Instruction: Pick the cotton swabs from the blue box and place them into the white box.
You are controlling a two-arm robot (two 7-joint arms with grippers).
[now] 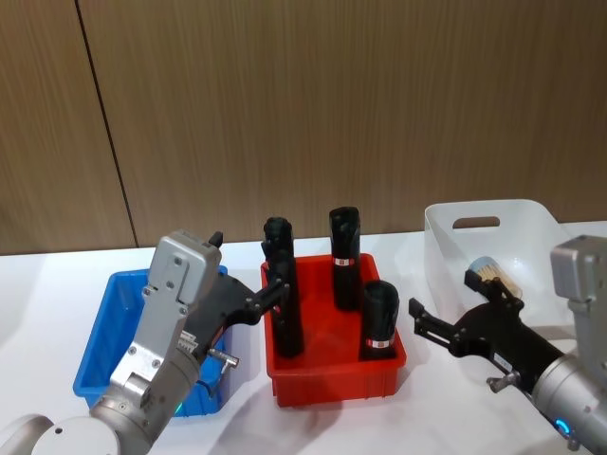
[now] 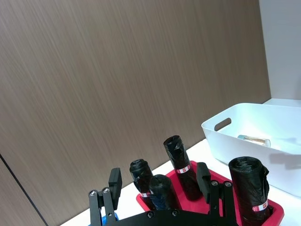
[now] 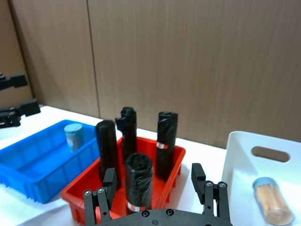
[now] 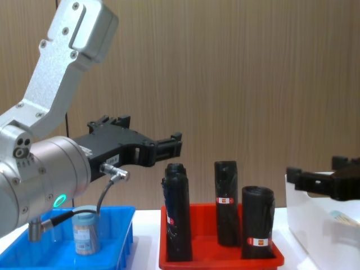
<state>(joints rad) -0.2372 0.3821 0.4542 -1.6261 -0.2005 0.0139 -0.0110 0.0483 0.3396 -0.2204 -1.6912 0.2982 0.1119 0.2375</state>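
One swab tub (image 4: 85, 231) upright in the blue box (image 3: 33, 162), left of the red tray (image 1: 332, 370); another lying in the white box (image 1: 493, 232), right of the tray. Probably light, rigid, slick-sided: best pinched across the body below the lid. Left gripper (image 4: 160, 147) spread, empty, above the tray's left edge; right gripper (image 1: 438, 322) spread, empty, just right of the tray. White tabletop (image 1: 57, 275), wood-panelled wall (image 1: 303, 104) behind the tray.

Your head camera looks down from up high. Your chest camera looks across, low and close. Both see the red tray (image 1: 337, 365) (image 4: 220, 257).
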